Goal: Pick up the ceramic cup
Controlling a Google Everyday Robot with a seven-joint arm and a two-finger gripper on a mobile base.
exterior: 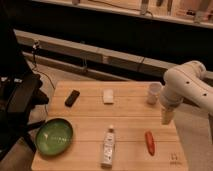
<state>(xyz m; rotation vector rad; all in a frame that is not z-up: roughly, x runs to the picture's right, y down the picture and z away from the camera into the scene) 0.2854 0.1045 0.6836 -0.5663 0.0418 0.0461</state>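
Bottle (108,146) nearest, green bowl (54,136) left; tool (166,119) near ceramic cup (153,93).

The robot arm (192,84) is showing a smooth white shell of thick, rounded segments. Small dark dots are sitting along its side. The gripper (166,117) is looking pale and narrow at the arm's lower end, over the right edge of the table (90,112).
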